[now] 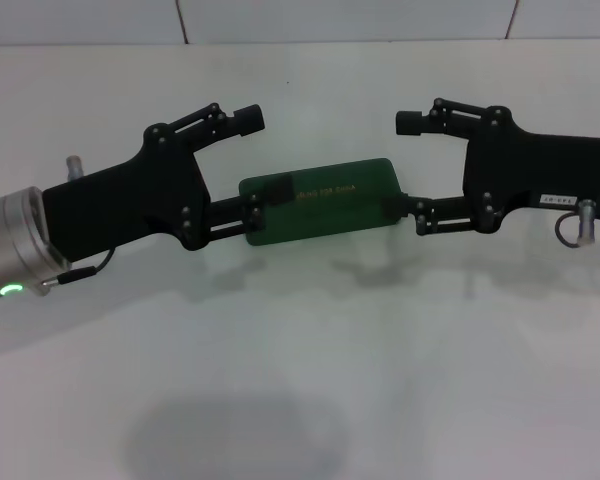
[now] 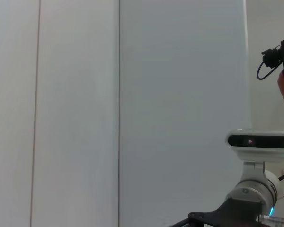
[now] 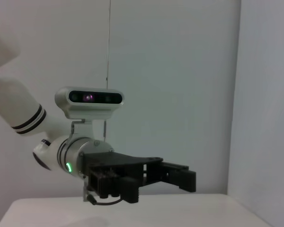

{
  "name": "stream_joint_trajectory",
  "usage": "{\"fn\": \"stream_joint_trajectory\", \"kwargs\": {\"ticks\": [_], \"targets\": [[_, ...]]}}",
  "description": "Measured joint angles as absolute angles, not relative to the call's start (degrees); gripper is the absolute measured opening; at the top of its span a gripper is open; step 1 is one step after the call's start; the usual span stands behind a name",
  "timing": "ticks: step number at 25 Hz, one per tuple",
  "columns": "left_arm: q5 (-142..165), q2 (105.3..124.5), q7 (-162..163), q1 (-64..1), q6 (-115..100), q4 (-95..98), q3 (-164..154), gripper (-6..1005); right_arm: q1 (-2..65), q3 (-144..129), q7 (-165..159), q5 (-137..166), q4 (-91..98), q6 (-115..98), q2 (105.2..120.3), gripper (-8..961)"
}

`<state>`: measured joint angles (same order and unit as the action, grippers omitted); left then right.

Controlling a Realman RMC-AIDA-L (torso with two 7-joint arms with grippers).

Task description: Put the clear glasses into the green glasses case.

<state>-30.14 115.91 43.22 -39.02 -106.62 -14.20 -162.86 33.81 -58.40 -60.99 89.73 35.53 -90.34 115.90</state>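
In the head view the green glasses case (image 1: 325,200) lies shut on the white table, its lid up with gold lettering. My left gripper (image 1: 252,168) faces it from the left, open, with its lower finger over the case's left end. From the right, my right gripper (image 1: 402,165) is also open, and its lower finger hangs well above the case's right end. The upper fingers of both hang behind the case, apart from each other. The clear glasses are out of view. The right wrist view shows my left gripper (image 3: 156,182) above the table.
The white table (image 1: 300,380) reaches back to a tiled wall (image 1: 340,20). The left wrist view shows my right arm's wrist camera (image 2: 259,141) and, far off, a hand with a dark device (image 2: 279,56). My left arm's wrist camera (image 3: 89,98) shows in the right wrist view.
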Motion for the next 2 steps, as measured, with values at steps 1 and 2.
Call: {"fn": "stream_joint_trajectory", "kwargs": {"ticks": [1, 2], "targets": [[-30.15, 115.94, 43.09, -39.02, -106.62, -14.22, -162.85, 816, 33.74, -58.29, -60.70, 89.46, 35.40, -90.34, 115.92, 883], [-30.16, 116.02, 42.76, -39.00, -106.61, -14.23, -162.80, 816, 33.70, -58.21, -60.48, 89.16, 35.23, -90.33, 115.93, 883]]}}
